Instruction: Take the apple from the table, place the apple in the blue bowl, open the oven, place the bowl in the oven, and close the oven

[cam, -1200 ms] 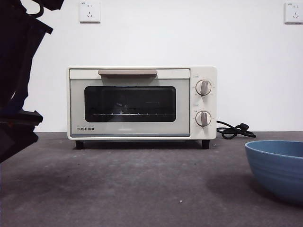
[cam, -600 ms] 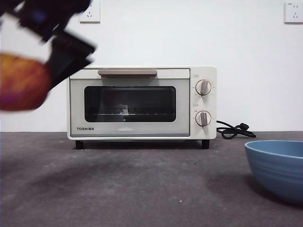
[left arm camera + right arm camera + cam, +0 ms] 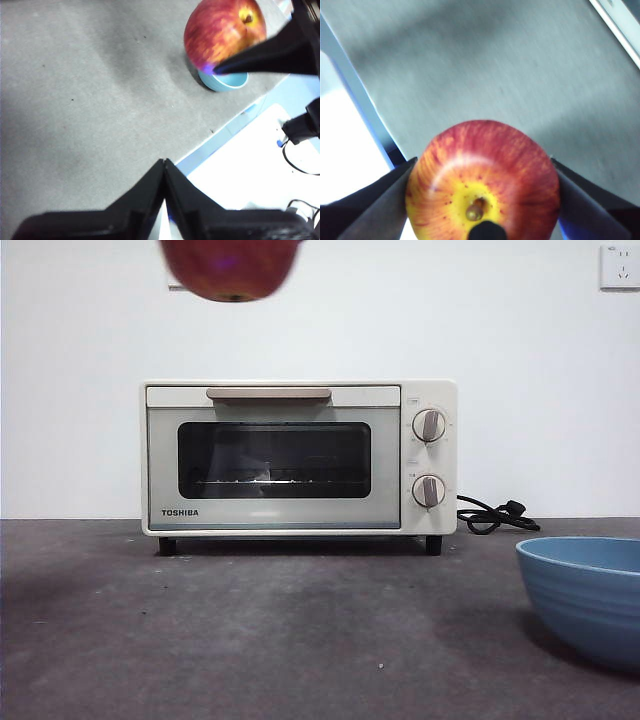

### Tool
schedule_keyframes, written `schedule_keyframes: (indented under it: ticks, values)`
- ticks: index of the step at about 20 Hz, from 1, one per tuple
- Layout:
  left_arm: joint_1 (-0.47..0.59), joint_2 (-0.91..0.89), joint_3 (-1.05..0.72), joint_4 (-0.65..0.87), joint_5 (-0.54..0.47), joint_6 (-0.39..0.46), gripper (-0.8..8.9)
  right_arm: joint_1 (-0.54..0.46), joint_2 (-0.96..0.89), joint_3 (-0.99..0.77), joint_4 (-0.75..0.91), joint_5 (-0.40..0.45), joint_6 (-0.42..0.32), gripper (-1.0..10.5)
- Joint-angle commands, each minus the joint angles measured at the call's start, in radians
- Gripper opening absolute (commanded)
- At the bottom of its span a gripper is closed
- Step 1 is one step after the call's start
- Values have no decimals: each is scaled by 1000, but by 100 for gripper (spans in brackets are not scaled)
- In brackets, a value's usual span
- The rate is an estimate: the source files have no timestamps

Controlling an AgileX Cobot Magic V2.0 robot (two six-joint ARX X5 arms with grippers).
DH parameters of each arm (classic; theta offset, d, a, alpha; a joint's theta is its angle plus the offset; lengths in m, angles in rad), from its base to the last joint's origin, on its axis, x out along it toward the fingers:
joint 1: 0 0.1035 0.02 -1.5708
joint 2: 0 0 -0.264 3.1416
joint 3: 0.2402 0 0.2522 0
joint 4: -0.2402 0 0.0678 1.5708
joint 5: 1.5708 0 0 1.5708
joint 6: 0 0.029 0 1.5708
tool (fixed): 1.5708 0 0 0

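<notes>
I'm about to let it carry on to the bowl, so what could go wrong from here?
1. The right gripper holds the apple high in the air by its round sides only; the smooth skin could slip and the apple drop and roll on the table.
2. The blue bowl sits far to one side, cut off in the front view; a release off-centre could hit its rim.
3. The oven is shut, so the door has yet to be opened.

Left claw (image 3: 164,167) closed; right claw holds the apple (image 3: 222,32) above the table.
</notes>
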Motion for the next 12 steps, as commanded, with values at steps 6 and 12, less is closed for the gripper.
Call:
schedule_keyframes:
  ticks: [6,12]
  values:
    - [-48,-2,3,46,2,29,-5,-94,-209,-331,40,82,30,-8]
    - [-70,37,3,77,3,29,-6,-291,-500,-639,124,30,114,-8]
